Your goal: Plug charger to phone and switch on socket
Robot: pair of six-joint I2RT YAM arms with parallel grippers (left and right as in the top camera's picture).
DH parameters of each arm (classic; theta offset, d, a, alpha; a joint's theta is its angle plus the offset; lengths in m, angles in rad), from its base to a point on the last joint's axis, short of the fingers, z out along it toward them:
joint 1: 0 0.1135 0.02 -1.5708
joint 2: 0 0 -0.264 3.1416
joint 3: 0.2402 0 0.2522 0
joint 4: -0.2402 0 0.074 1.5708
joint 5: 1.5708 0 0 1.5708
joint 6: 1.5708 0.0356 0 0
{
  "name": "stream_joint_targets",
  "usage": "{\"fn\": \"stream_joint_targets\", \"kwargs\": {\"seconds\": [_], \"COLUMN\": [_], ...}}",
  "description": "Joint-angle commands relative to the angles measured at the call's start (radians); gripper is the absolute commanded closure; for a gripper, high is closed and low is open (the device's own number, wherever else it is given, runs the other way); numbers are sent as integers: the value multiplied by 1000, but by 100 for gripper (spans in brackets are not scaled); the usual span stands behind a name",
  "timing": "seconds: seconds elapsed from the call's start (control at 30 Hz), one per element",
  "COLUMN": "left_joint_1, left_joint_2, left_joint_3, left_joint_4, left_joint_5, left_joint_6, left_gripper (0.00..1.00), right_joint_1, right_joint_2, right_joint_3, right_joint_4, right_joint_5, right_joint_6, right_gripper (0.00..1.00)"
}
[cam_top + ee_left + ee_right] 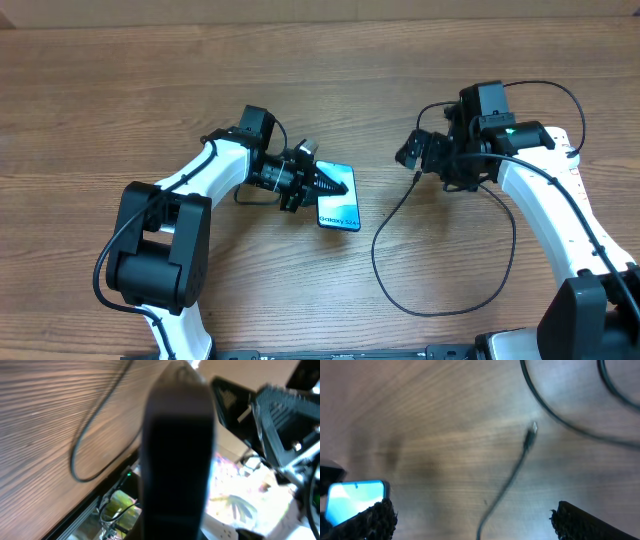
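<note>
The phone [340, 210] has its blue-white screen facing up, and its upper end is between the fingers of my left gripper [338, 185]. That gripper is rolled on its side and shut on the phone. In the left wrist view the phone [177, 435] is a blurred dark strip running through the left gripper [175, 515]. The charger [378, 240] loops over the table, and its connector tip [532, 430] lies free on the wood. My right gripper [418, 160] hovers over that tip. The right gripper [480, 525] is open with nothing in it. The phone [355, 497] shows at its left. The socket is out of view.
The wooden table [150, 80] carries both arms. The right arm [282, 420] fills the upper right of the left wrist view. A black rail [350, 352] runs along the table's near edge. The charger loop [80, 460] lies on the near side of the right gripper.
</note>
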State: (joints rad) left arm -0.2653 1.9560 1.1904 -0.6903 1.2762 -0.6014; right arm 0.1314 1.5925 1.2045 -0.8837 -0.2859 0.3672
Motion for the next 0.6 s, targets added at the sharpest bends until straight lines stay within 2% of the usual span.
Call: {"fn": "stream_joint_targets", "kwargs": {"seconds": [0.0, 0.07, 0.13, 0.2, 0.3, 0.57], "left_joint_1": [19, 31, 41, 51, 59, 58], "left_joint_2": [-26, -26, -26, -26, -26, -26], "left_joint_3": [7, 7, 7, 7, 7, 7], "left_joint_4": [39, 51, 54, 71, 85, 93], "left_joint_5": [78, 43, 40, 40, 40, 40], "left_joint_6": [49, 48, 48, 48, 47, 44], "left_gripper": [96, 96, 96, 96, 96, 96], "right_joint_1": [1, 6, 12, 19, 31, 42], "right_joint_2": [-13, -12, -12, -12, -12, -12], "right_joint_3": [19, 13, -1, -20, -48, -103], "right_joint_4": [16, 16, 16, 15, 12, 23], "right_joint_5": [-14, -14, -1, 36, 105, 198], "right_joint_6": [26, 26, 39, 75, 134, 183], "right_gripper": [0, 9, 22, 30, 30, 31]}}
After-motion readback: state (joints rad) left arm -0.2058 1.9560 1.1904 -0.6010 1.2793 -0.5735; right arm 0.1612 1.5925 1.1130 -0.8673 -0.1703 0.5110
